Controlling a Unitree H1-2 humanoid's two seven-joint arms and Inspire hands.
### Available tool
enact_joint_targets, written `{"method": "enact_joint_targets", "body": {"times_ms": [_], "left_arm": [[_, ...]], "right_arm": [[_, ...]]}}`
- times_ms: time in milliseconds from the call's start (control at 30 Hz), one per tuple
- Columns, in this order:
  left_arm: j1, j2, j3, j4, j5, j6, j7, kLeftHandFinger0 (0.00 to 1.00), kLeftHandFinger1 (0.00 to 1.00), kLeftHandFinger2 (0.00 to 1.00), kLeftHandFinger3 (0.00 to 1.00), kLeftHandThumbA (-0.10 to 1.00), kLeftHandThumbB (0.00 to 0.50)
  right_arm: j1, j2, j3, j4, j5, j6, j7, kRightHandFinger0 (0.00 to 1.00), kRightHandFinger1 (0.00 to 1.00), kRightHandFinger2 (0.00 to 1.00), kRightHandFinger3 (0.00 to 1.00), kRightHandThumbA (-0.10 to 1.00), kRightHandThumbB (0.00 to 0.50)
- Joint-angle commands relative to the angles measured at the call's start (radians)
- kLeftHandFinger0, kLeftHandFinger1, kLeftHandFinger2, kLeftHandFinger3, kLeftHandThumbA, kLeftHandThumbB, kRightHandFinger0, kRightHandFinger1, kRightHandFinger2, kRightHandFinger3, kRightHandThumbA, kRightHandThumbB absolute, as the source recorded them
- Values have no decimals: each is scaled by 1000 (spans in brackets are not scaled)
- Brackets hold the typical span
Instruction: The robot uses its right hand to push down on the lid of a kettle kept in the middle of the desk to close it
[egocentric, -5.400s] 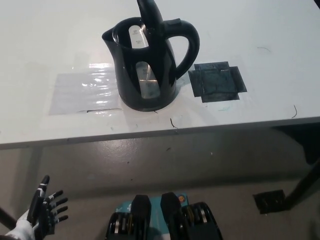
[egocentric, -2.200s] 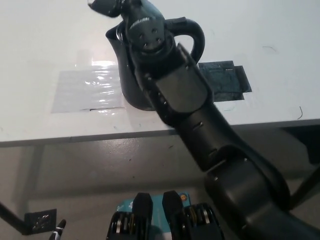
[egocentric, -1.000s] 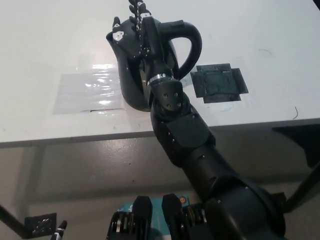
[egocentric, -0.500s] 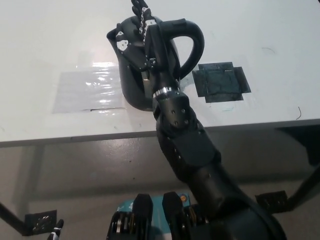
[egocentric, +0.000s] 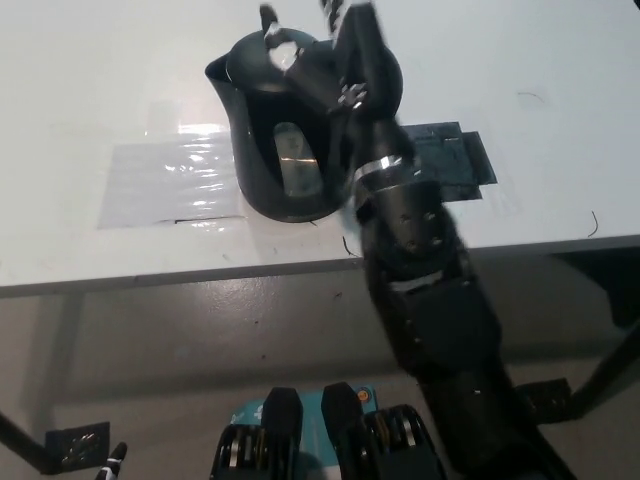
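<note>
The black kettle stands in the middle of the white desk, spout toward the left. Its lid lies flat over the top. My black right hand is at the kettle's top right, over the handle, motion-blurred, fingers spread and holding nothing. The right forearm crosses the desk's front edge and hides the handle. Only a tip of my white left hand shows at the bottom left corner.
A patch of black tape lies right of the kettle and a clear plastic sheet left of it. The desk's front edge runs across the picture's middle, with grey floor below.
The lid stood upright before and now lies down on the kettle. My right hand, which was pressed over the kettle's top, has shifted to the right toward the handle.
</note>
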Motion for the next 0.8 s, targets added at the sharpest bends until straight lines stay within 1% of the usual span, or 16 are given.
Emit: {"method": "enact_joint_targets", "body": {"times_ms": [0, 33, 100, 133, 167, 267, 333, 367, 433, 500, 533, 567, 633, 667, 700, 767], "left_arm": [[27, 58, 46, -18, 35, 20, -35, 1000, 1000, 1000, 1000, 1000, 96], [32, 54, 48, -17, 28, 20, -29, 1000, 1000, 1000, 1000, 1000, 97], [33, 54, 48, -16, 25, 20, -27, 1000, 1000, 1000, 1000, 1000, 101], [31, 53, 43, -15, 39, 20, -23, 1000, 1000, 1000, 1000, 1000, 98], [34, 51, 45, -13, 51, 20, -31, 1000, 1000, 1000, 1000, 1000, 94], [46, 50, 51, -16, 29, 20, -24, 1000, 1000, 1000, 1000, 1000, 100], [54, 42, 77, -17, 2, 20, -31, 1000, 1000, 1000, 1000, 1000, 90], [54, 44, 75, -17, 1, 20, -27, 1000, 1000, 1000, 1000, 1000, 92], [48, 45, 81, -2, 10, 20, -31, 1000, 1000, 1000, 1000, 1000, 102], [59, 47, 95, -7, 9, 20, -37, 1000, 1000, 1000, 1000, 1000, 99], [62, 46, 104, -7, 8, 20, -39, 1000, 1000, 1000, 1000, 1000, 98], [59, 43, 115, -5, 9, 20, -41, 1000, 1000, 1000, 1000, 1000, 97], [59, 44, 126, -11, -5, 20, -36, 1000, 1000, 1000, 1000, 1000, 101], [61, 44, 129, -13, 10, 20, -37, 1000, 1000, 1000, 1000, 1000, 100], [58, 44, 136, -9, 8, 20, -43, 1000, 1000, 1000, 1000, 1000, 101], [65, 48, 136, -9, -4, 20, -63, 1000, 1000, 1000, 1000, 1000, 100]], "right_arm": [[-109, -48, 45, -433, 34, 364, 136, 1000, 1000, 1000, 1000, 587, 135], [-109, -57, 43, -462, 44, 387, 141, 1000, 1000, 1000, 1000, 570, 134], [-109, -59, 44, -473, 46, 403, 143, 1000, 1000, 1000, 1000, 571, 136], [-104, -73, 40, -515, 57, 429, 149, 1000, 1000, 1000, 1000, 566, 119], [-95, -80, 41, -531, 61, 436, 155, 1000, 1000, 1000, 1000, 564, 114], [-21, -113, 44, -592, 70, 444, 171, 1000, 1000, 1000, 1000, 552, 93], [13, -130, 48, -610, 69, 444, 179, 1000, 1000, 1000, 1000, 551, 84], [24, -135, 46, -621, 74, 451, 180, 1000, 1000, 1000, 1000, 552, 79], [99, -183, 36, -662, 83, 450, 196, 1000, 1000, 1000, 1000, 559, 65], [133, -198, 29, -676, 101, 449, 204, 1000, 1000, 1000, 1000, 542, 47], [157, -210, 23, -686, 104, 456, 207, 1000, 1000, 1000, 1000, 547, 62], [211, -236, -1, -705, 123, 464, 210, 1000, 1000, 1000, 1000, 543, 60], [264, -238, -54, -715, 212, 486, 214, 1000, 1000, 1000, 1000, 465, 72], [299, -246, -76, -726, 242, 490, 217, 1000, 1000, 1000, 1000, 453, 58], [312, -252, -86, -731, 248, 493, 219, 1000, 1000, 1000, 1000, 457, 69], [368, -273, -117, -752, 280, 496, 227, 1000, 1000, 1000, 1000, 474, 74]]}}
